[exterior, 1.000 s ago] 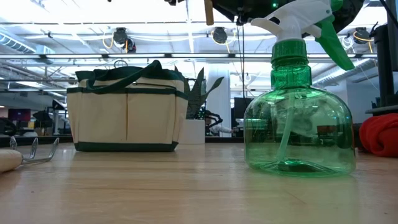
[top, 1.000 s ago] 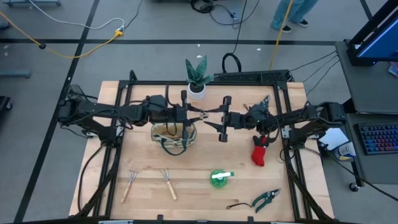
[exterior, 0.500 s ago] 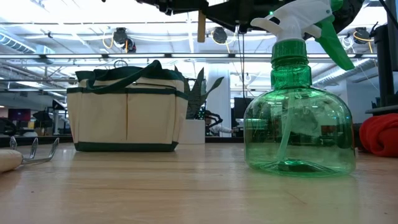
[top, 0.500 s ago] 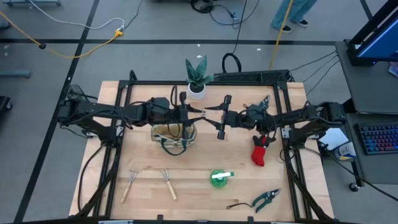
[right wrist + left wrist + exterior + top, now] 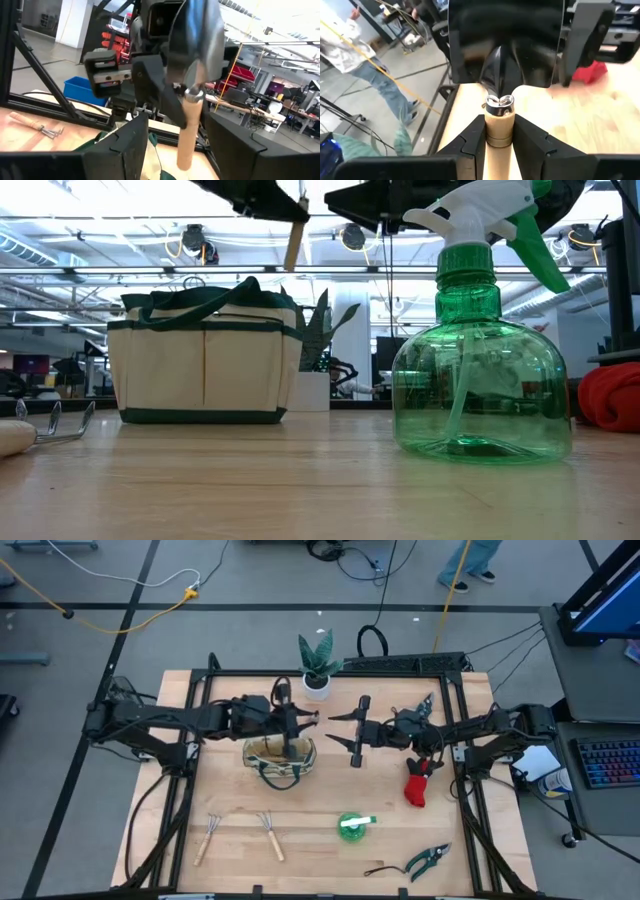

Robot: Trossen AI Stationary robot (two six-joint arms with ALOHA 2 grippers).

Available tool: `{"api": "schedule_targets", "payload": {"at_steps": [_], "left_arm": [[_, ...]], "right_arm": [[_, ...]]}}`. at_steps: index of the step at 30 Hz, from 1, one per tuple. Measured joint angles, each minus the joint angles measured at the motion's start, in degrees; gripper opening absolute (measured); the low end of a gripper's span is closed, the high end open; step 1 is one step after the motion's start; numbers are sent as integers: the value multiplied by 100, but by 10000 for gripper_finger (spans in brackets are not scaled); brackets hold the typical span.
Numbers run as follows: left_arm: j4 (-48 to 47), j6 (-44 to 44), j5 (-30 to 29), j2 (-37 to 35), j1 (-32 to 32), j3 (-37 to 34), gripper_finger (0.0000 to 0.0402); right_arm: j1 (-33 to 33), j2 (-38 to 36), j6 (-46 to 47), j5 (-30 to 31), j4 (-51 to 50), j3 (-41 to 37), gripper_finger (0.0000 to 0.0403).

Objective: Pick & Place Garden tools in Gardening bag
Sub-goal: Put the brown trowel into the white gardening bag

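My left gripper (image 5: 298, 720) is shut on a trowel with a wooden handle (image 5: 295, 245) and a dark metal blade (image 5: 505, 45). It holds the trowel in the air above the cream and green gardening bag (image 5: 280, 758), which stands on the table. My right gripper (image 5: 352, 730) hovers open just to the right of the trowel, its fingers (image 5: 135, 145) apart and touching nothing. Two wooden-handled rakes (image 5: 205, 838), a green spray bottle (image 5: 355, 825), pruning shears (image 5: 428, 862) and a red glove (image 5: 418, 785) lie on the table. My left gripper pinches the trowel's wooden handle (image 5: 499, 131) between its two fingers, just below the metal ferrule. The fingers come nearly level from the table's left and lie across the handle. The trowel is clear of everything, blade up, with the handle's free end (image 5: 293, 258) slanting down above the bag.
A potted plant (image 5: 318, 665) stands behind the bag at the far edge. The spray bottle (image 5: 480, 370) stands close to the low camera. The black frame rails (image 5: 190, 770) run along both sides of the table. Bare wood lies between the bag and the glove.
My left gripper has drawn back toward the table's left with the trowel, away from my open right gripper, and has tipped downward. The trowel's handle has swung from upright to slanting and has come lower, over the bag.
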Motion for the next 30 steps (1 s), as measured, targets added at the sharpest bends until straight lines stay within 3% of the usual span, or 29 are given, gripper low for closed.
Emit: {"api": "schedule_targets", "payload": {"at_steps": [30], "left_arm": [[-2130, -1068, 26, -412, -2, -2, 85]], "right_arm": [[-2, 0, 1, 13, -38, 0, 194]]}}
